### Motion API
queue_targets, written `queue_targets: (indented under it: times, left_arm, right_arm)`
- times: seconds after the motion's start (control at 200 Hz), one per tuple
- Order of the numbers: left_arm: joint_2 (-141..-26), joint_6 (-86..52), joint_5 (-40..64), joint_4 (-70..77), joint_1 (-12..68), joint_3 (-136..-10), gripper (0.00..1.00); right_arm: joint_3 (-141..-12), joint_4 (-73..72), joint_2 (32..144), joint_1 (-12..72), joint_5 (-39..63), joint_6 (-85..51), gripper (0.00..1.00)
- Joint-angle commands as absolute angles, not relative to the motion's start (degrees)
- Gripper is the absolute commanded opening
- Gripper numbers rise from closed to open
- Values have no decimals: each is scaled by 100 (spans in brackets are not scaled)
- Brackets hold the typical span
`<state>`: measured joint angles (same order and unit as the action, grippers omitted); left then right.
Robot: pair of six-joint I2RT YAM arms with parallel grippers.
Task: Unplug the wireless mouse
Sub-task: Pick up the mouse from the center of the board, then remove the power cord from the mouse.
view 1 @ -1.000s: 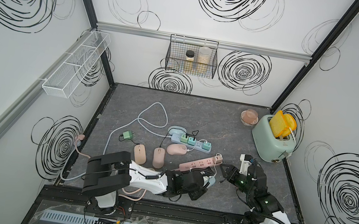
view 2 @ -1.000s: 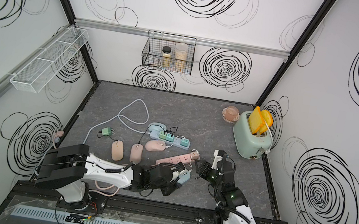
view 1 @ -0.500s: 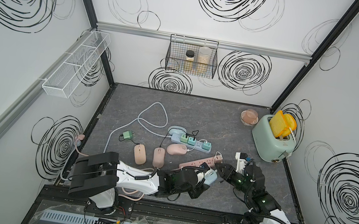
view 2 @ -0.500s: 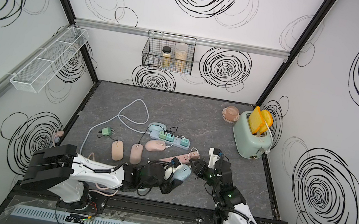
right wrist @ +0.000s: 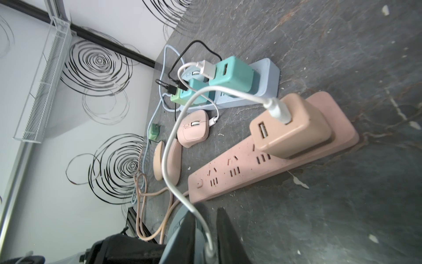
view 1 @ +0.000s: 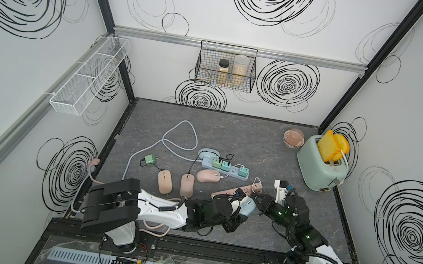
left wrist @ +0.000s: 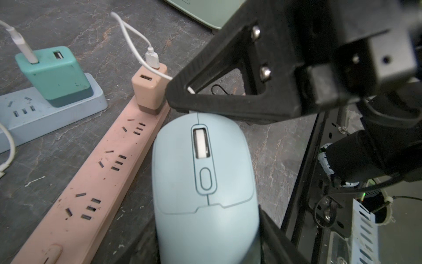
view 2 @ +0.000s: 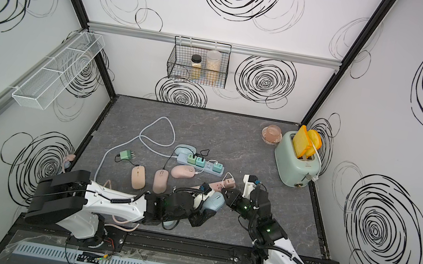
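Seen from the left wrist, the light-blue mouse [left wrist: 203, 182] runs off the frame's edge, its charging port masked by a black finger [left wrist: 228, 107]. At the right end effector [right wrist: 205, 212], the white cable [right wrist: 164, 157] ends in a blur; whether its plug is clamped cannot be told.

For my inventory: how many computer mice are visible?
6: a blue mouse in the left gripper, one more partly under the left arm, another blue mouse behind the blue power strip, three pink mice in front of it; arms may hide more.
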<state>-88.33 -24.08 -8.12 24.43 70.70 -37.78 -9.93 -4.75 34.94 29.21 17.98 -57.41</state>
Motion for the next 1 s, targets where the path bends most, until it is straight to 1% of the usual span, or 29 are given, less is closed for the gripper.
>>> queue_targets:
  times: [0.0, 0.095, 0.24, 0.445, 0.585, 0.991]
  left_arm:
    - [-8690, -2657, -805, 3018, 7020, -3736, 0]
    - [-8684, -2730, -764, 3051, 7011, -3737, 0]
    - [-8701, -2761, -625, 2838, 7019, -3857, 0]
    - [-8880, -2682, -503, 1607, 7156, -4263, 0]
    - [-9038, -2747, -252, 1066, 7175, -4366, 0]
    - [-9309, -2686, 116, 484, 7053, -4526, 0]
  right_arm:
    - [-914, -707, 3531, 2966, 1726, -6010, 12]
    - [-911, -778, 3593, 2973, 1723, -6103, 0]
    - [-914, -855, 3606, 2979, 1615, -6127, 0]
    - [-1123, -706, 3790, 2870, 1537, -5846, 0]
    - [-1107, -791, 3910, 2744, 1615, -5812, 0]
    - [-1120, -829, 4050, 2308, 2027, -5516, 0]
